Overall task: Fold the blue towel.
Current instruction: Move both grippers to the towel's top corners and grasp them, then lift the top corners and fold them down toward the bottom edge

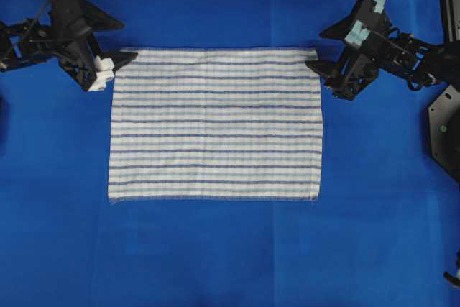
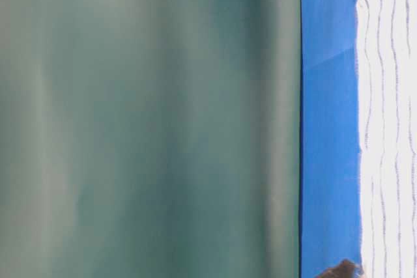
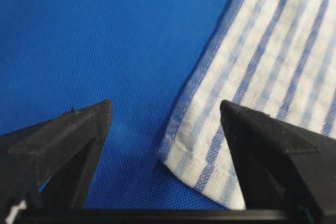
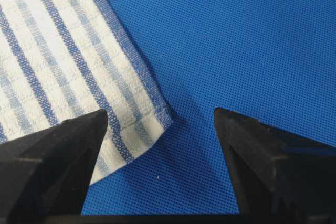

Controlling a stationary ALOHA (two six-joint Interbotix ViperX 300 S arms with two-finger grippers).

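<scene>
The blue towel (image 1: 215,124), white with thin dark-blue and pale-blue stripes, lies flat and spread out on the blue sheet. My left gripper (image 1: 122,59) is open at the towel's far left corner; in the left wrist view the corner (image 3: 181,153) lies between the two black fingers, one finger over the cloth. My right gripper (image 1: 316,62) is open at the far right corner; in the right wrist view that corner (image 4: 152,121) lies between the fingers, nearer the left one. The towel's edge also shows in the table-level view (image 2: 391,122).
The plain blue sheet (image 1: 215,249) covers the table around the towel. A black mount (image 1: 445,127) stands at the right edge. The table-level view is mostly filled by a blurred green surface (image 2: 150,122).
</scene>
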